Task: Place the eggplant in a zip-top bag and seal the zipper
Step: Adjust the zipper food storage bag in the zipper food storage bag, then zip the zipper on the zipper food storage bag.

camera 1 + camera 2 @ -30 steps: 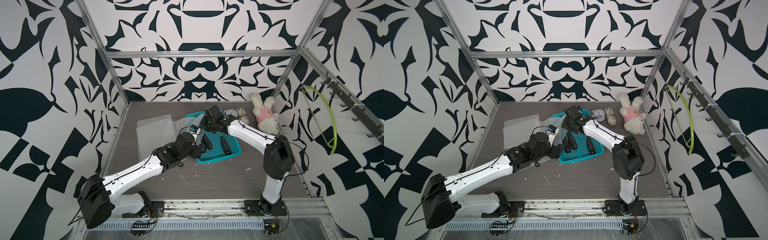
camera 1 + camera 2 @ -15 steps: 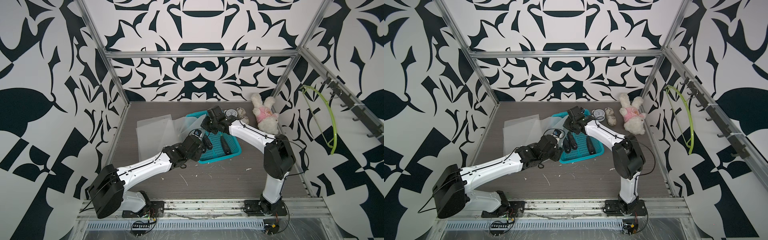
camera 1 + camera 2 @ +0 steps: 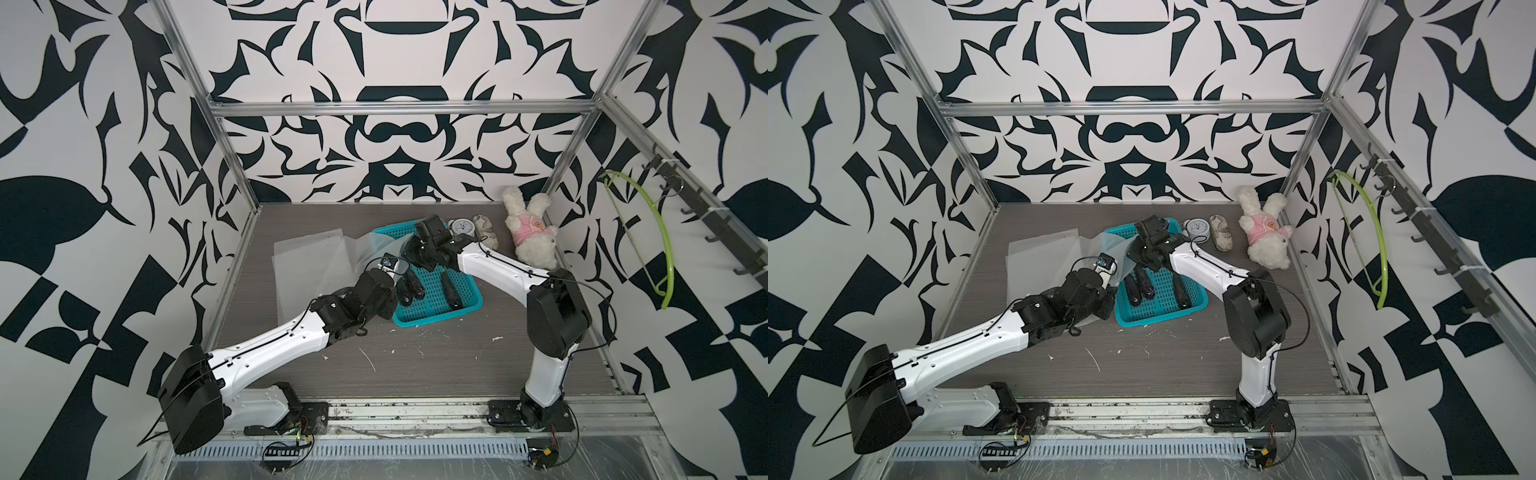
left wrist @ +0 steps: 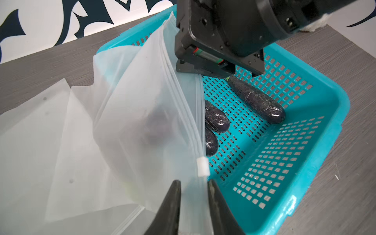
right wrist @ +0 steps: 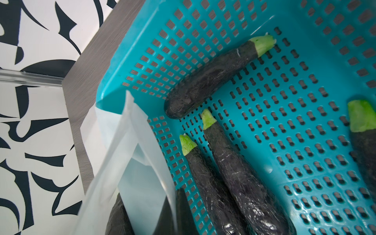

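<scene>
Several dark purple eggplants (image 5: pixel 209 79) with green stems lie in a teal basket (image 3: pixel 436 318), also seen as eggplants (image 4: pixel 256 99) in the left wrist view. A translucent zip-top bag (image 4: pixel 142 114) stands up over the basket's left rim. My right gripper (image 5: pixel 173 199) is shut on the bag's top edge at its far end. My left gripper (image 4: pixel 193 182) sits at the near end, just below the white slider (image 4: pixel 202 166). Its fingers (image 4: pixel 173 203) stand a narrow gap apart with the zipper edge between them. A dark shape shows dimly through the film; what it is I cannot tell.
Two more flat bags (image 3: pixel 307 266) lie on the table left of the basket. At the back right are a small clock (image 3: pixel 462 226), a grey bundle (image 3: pixel 484 230) and a plush rabbit (image 3: pixel 528 237). A green hanger (image 3: pixel 660 249) hangs on the right wall.
My left arm has dropped lower and reached in to the bag's near end, and its jaws have narrowed from wide around the zipper edge. The right gripper has kept its hold.
</scene>
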